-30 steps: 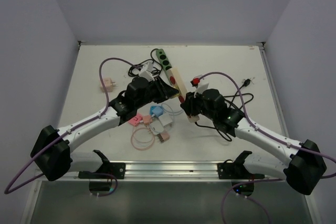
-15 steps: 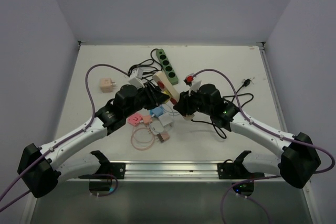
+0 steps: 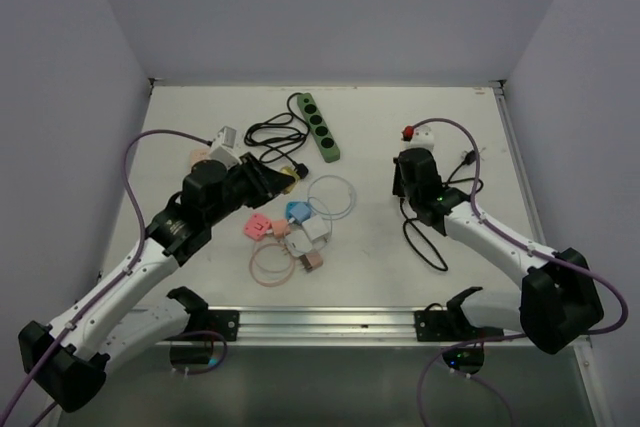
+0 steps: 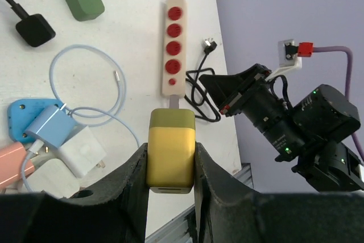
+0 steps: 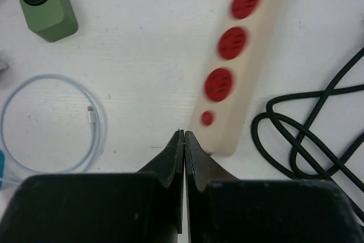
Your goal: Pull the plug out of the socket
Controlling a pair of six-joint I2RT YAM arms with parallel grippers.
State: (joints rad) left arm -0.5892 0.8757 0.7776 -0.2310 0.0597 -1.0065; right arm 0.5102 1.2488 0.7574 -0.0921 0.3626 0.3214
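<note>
Yellow boxy plastic plug [image 4: 170, 146] sits pinched in the left end effector [image 4: 170, 159], right end effector [image 5: 183, 138] pressed together empty, and a slack pinch could drop it.

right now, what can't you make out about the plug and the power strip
Yellow plug, left wrist view: the left fingers cover its sides; its body hides most of the prongs.
Beige power strip, right wrist view: blurred, far end cut off by the top edge.
Top view: the strip cannot be picked out; the plug is too small for detail.
Black cable, right wrist view: cut off by the right edge.
</note>
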